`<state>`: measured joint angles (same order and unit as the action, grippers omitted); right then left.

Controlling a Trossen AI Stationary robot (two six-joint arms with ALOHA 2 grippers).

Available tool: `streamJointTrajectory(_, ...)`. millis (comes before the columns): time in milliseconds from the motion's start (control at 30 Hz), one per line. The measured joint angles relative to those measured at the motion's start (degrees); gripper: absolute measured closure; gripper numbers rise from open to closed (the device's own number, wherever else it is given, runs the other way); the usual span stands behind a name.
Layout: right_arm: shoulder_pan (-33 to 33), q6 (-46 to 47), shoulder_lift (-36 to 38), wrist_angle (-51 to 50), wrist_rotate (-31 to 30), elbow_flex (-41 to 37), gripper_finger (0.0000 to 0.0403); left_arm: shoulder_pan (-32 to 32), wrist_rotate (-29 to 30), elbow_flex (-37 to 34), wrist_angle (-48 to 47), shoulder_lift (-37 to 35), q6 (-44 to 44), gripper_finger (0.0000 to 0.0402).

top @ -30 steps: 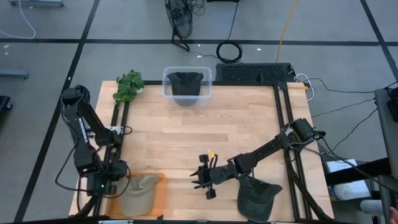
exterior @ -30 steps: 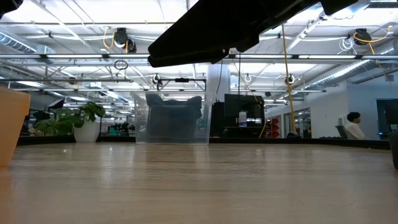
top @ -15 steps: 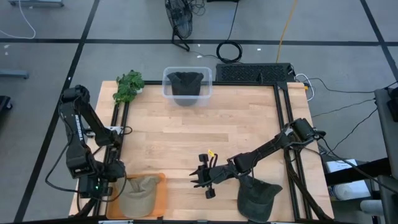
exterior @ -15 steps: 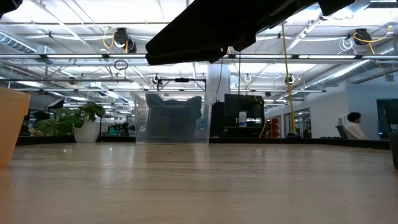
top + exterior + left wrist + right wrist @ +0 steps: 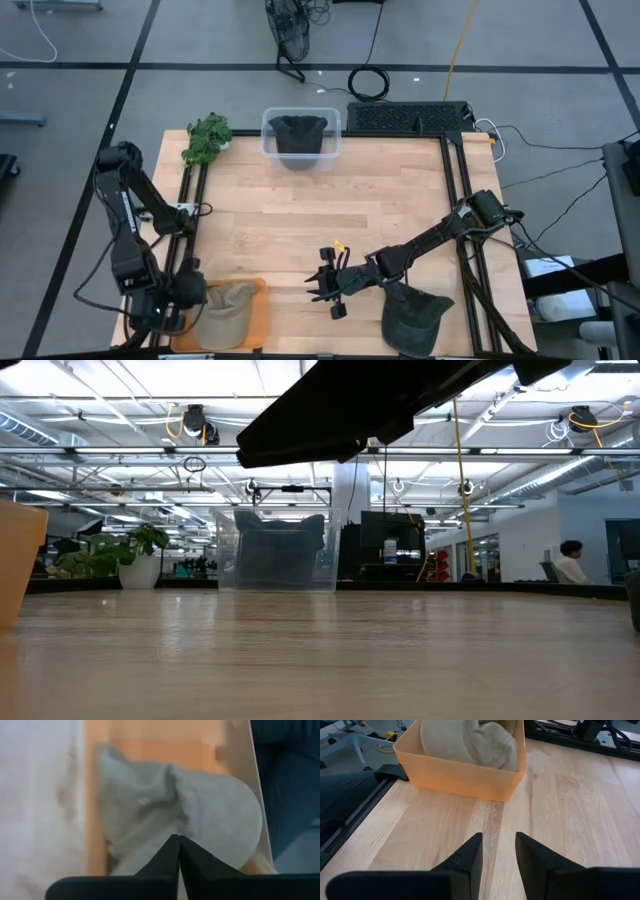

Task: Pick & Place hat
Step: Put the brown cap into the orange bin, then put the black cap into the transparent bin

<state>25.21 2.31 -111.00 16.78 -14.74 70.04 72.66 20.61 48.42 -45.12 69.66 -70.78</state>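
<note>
A khaki hat [image 5: 228,310] lies crumpled inside an orange bin [image 5: 262,298] at the table's near left corner; the right wrist view shows the hat [image 5: 470,740] and the bin [image 5: 460,777] too. My left gripper [image 5: 177,839] hangs shut just above that hat, at the bin's left side [image 5: 188,300]. A dark green hat [image 5: 415,315] lies flat on the table near the front edge, right of centre. My right gripper [image 5: 313,287] hovers open over the table's middle, pointing at the bin, with nothing between its fingers [image 5: 475,850].
A clear bin [image 5: 300,135] holding a dark hat stands at the far edge, with a small plant [image 5: 207,138] to its left. Bare wood lies between the two bins. My right arm [image 5: 350,410] crosses overhead in the low view. A person [image 5: 570,562] sits far behind the table.
My left gripper has risen and moved over the khaki hat toward the table's near edge, tipping as it went. The hat stays in the orange bin.
</note>
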Motion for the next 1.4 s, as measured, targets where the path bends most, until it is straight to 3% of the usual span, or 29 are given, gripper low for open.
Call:
streamJointTrajectory(267, 0.02, 0.02, 0.0, -0.46, 0.02, 0.0, 0.031, 0.0, -9.7, 0.0, 3.12, 12.4, -0.24, 0.0395)
streamJointTrajectory(500, 0.02, 0.04, 0.0, -0.44, 0.02, 0.0, 0.031, 0.0, -10.7, 0.28, 3.11, 19.04, 0.08, 0.0379)
streamJointTrajectory(767, 0.02, 0.02, 0.0, -0.42, 0.0, 0.0, 0.031, -0.01, -14.14, -0.02, -1.17, 14.96, 0.01, 0.0397)
streamJointTrajectory(933, 0.02, 0.04, 0.0, -0.4, -0.02, 0.0, 0.031, -0.7, -13.37, -0.17, -2.21, 8.38, -0.39, 0.0378)
streamJointTrajectory(1200, 0.02, 0.03, 0.0, -0.38, -0.01, 0.0, 0.031, -1.07, 0.05, -0.17, -1.31, 1.67, 2.73, 0.0393)
streamJointTrajectory(1267, 0.02, 0.02, 0.0, -0.38, -0.02, 0.0, 0.031, -1.08, 8.19, -0.17, -1.04, 0.95, 4.89, 0.0397)
streamJointTrajectory(1400, 0.02, -0.07, 0.0, -0.39, -0.06, 0.0, 0.031, -3.7, 30.81, -0.15, 0.98, 0.75, 9.4, 0.0381)
